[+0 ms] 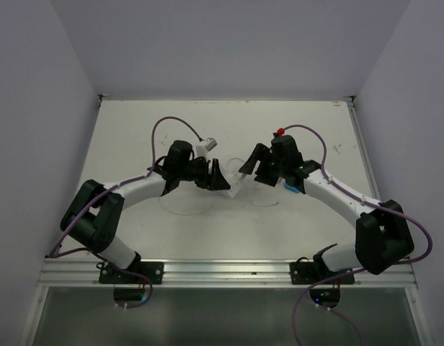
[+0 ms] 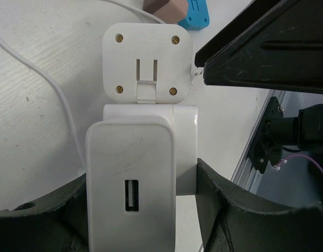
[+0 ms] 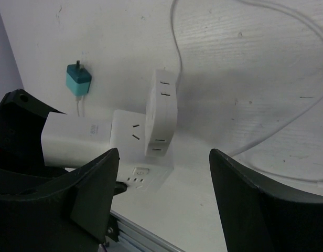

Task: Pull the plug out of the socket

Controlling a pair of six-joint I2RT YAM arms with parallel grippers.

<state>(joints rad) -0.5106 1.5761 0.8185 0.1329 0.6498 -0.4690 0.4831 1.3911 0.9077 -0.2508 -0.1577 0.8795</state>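
Observation:
A white USB charger plug (image 2: pixel 131 184) sits plugged into a white cube socket (image 2: pixel 147 63) at the table's middle (image 1: pixel 234 186). My left gripper (image 2: pixel 142 178) is shut on the socket, with a black finger on each side. In the right wrist view the plug (image 3: pixel 75 139) sticks up at the socket's upper right. My right gripper (image 3: pixel 164 155) is open, its fingers spread wide just short of the socket and not touching it. In the top view the left gripper (image 1: pixel 211 175) and right gripper (image 1: pixel 252 167) face each other across the socket.
A small blue adapter (image 3: pixel 78 83) lies on the table to the right of the socket in the top view (image 1: pixel 290 189). A white cable (image 3: pixel 174 47) curves away from the socket. The metal rail (image 1: pixel 222 270) runs along the near edge. Walls enclose the table.

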